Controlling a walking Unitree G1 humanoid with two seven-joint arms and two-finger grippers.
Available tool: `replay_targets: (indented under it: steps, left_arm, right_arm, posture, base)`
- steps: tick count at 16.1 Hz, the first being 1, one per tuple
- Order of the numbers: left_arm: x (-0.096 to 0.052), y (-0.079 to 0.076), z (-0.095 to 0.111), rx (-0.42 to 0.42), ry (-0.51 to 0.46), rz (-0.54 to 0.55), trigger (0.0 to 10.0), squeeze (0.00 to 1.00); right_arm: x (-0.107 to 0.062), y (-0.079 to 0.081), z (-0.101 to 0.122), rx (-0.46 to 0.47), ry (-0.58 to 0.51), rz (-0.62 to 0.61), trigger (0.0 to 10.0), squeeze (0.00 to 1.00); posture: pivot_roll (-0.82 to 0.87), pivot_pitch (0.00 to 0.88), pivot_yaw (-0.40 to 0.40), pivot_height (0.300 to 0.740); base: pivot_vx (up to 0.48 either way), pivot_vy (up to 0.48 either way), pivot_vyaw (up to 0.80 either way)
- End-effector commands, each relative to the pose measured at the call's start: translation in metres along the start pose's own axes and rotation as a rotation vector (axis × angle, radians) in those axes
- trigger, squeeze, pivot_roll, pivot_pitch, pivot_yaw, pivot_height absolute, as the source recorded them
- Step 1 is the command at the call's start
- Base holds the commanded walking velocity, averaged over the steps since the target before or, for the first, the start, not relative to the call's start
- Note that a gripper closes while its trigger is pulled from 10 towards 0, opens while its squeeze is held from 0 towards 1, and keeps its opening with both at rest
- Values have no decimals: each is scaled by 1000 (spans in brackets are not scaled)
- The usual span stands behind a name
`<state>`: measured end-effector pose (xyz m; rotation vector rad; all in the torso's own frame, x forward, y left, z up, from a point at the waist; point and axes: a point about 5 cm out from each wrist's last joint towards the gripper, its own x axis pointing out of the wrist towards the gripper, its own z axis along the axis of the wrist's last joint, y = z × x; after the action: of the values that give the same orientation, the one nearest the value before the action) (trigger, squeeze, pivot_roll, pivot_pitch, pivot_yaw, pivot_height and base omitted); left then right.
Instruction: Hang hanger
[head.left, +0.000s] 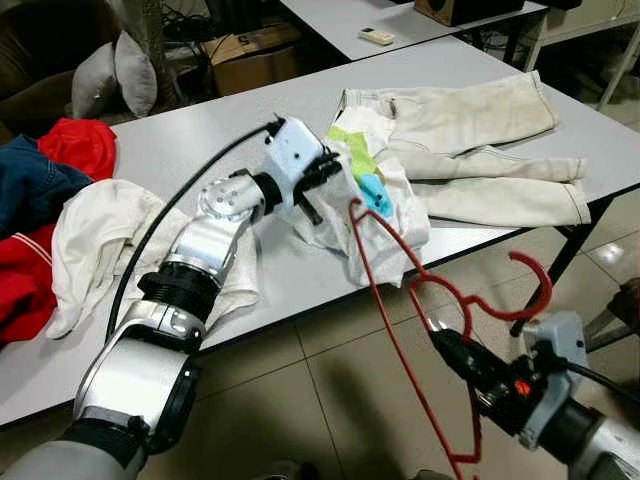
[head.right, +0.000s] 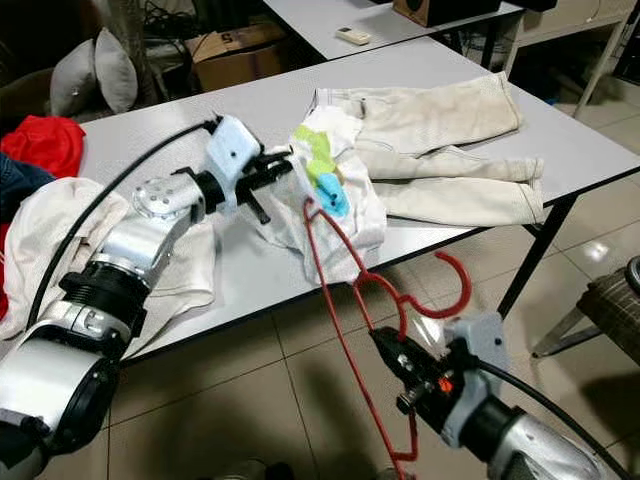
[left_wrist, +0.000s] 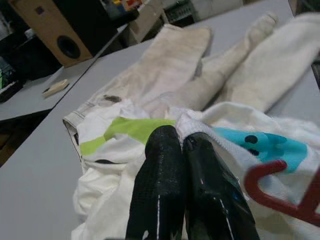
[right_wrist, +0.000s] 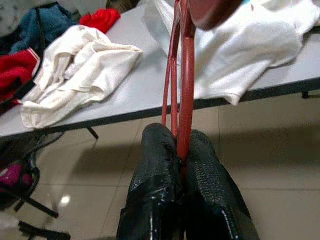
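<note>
Right gripper is out below the table edge, fingers pressed together on the red hanger near its neck — wire pinched between the two pads in the right wrist view. Hook curls up just beside the gripper; one shoulder end reaches up to the white shirt at the table's front edge.

Left gripper is clamped on a fold of that shirt, near the green and blue print, holding it bunched above the grey table.

Risks as I see it:
- Hanger grip is a thin wire between two fingers — it could pivot or slide out if the tip snags on cloth.
- The shirt already hangs partly over the edge; a push from the hanger could drag it to the floor if the left grip is shallow.
- Can't tell whether the hanger tip is inside the shirt opening or just against the fabric — a blind push may bunch it.

The beige trousers lie just behind, touching the shirt, and could get dragged along.
</note>
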<state>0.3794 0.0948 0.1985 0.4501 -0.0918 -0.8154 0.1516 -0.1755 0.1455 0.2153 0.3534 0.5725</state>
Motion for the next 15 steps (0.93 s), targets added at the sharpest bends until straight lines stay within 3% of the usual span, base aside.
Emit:
replay_targets:
  steps: [1, 4, 11, 15]
  left_arm:
    - [-4, 1, -1, 39, 11, -8, 0, 0]
    - [-5, -4, 4, 60, 1, -53, 0, 0]
    - [-5, -15, 17, 91, -29, -128, 0, 0]
    - [-5, -20, 19, 100, -30, -151, 0, 0]
  right_arm:
    - [2, 4, 2, 21, -22, 12, 10000, 0]
    - [14, -4, -1, 132, -53, -26, 10000, 0]
    - [39, 1, -6, 191, 8, 47, 10000, 0]
    - [51, -8, -10, 328, -38, -69, 10000, 0]
  posture:
    - [-162, 34, 139, 740]
    - [-159, 36, 143, 740]
    - [-140, 34, 138, 740]
    - [-137, 34, 142, 740]
  base:
    - [0, 0, 0]
    - [0, 0, 0]
    - [0, 0, 0]
    - [0, 0, 0]
